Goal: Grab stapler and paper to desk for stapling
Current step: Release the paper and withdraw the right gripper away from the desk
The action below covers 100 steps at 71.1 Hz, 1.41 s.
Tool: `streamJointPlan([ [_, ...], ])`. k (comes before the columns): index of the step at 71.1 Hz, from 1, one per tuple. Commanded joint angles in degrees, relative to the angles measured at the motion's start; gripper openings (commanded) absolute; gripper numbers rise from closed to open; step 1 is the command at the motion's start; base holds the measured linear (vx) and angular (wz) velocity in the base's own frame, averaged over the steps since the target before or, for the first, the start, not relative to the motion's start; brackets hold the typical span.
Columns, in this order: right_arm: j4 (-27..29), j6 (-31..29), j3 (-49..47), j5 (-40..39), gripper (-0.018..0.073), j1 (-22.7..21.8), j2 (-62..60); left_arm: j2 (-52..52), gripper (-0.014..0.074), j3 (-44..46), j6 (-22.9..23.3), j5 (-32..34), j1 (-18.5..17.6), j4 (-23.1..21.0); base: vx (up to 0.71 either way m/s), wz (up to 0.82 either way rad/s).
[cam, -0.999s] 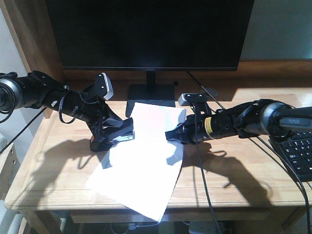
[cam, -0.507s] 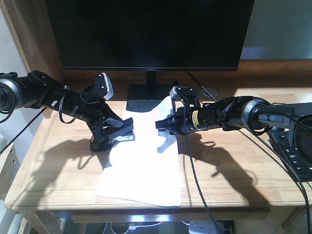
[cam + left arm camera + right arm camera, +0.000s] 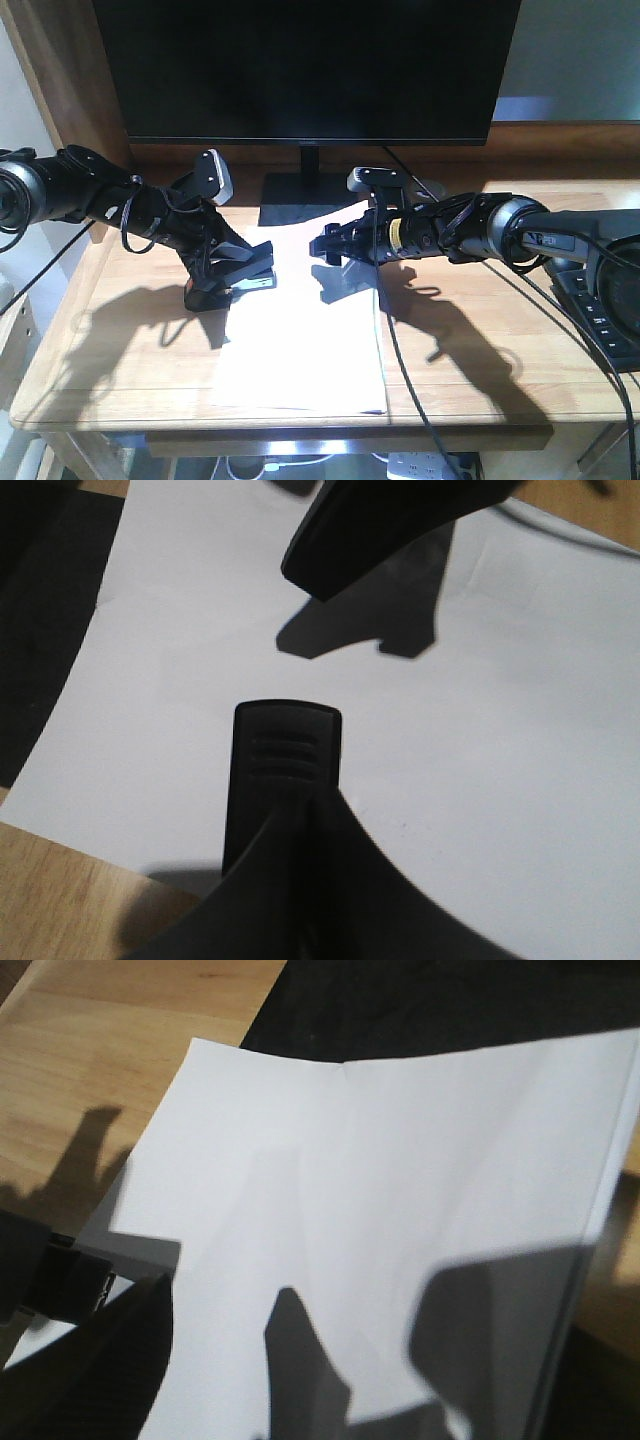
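Note:
The white paper lies on the wooden desk, reaching to the front edge, with its far right corner bent up. My left gripper is shut on the black stapler and holds it at the paper's left edge. In the left wrist view the stapler's ribbed end sticks out over the paper. My right gripper is open and hovers just above the paper's far part. In the right wrist view one finger shows over the paper, and two finger shadows fall on the sheet.
A big black monitor stands at the back, its stand base touching the paper's far end. A keyboard is at the right edge. A cable hangs from the right arm across the desk.
The right gripper swung the paper from a slant to square with the desk edge, moved left and back, and let it go. The paper's far right corner still stands up. The left arm has not moved.

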<state>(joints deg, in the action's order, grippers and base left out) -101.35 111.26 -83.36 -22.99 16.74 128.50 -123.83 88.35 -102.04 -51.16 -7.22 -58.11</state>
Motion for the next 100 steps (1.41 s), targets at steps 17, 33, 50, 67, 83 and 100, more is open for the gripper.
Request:
streamJointPlan([
  [17, -1.7, -0.5, -1.4, 4.9, 0.0583, -2.1, -9.2, 3.3, -0.0006, 1.6, 0.5, -0.8, -0.1, -2.8, 0.00, 0.00],
  [33, -1.7, -1.6, 3.9, 5.5, 0.0580, -8.1, -15.6, 3.3, -0.0006, 1.6, 0.5, -0.8, -0.1, -2.8, 0.00, 0.00],
  [50, -1.7, -10.7, 17.5, 14.4, 0.0580, -10.3, -30.5, 3.3, -0.0006, 1.6, 0.5, -0.8, -0.1, -2.8, 0.00, 0.00],
  [67, -1.7, -12.9, 29.2, 22.1, 0.0580, -10.2, -49.6, 3.3, -0.0006, 1.6, 0.5, -0.8, -0.1, -2.8, 0.00, 0.00],
  [83, -1.7, -13.0, 38.2, 23.6, 0.0580, -10.2, -69.8, 3.3, -0.0006, 1.6, 0.5, -0.8, -0.1, -2.8, 0.00, 0.00],
  [100, -1.8, -13.3, 50.4, 23.8, 0.0580, -10.2, -91.4, 3.3, -0.0006, 1.6, 0.5, -0.8, -0.1, -2.8, 0.00, 0.00],
])
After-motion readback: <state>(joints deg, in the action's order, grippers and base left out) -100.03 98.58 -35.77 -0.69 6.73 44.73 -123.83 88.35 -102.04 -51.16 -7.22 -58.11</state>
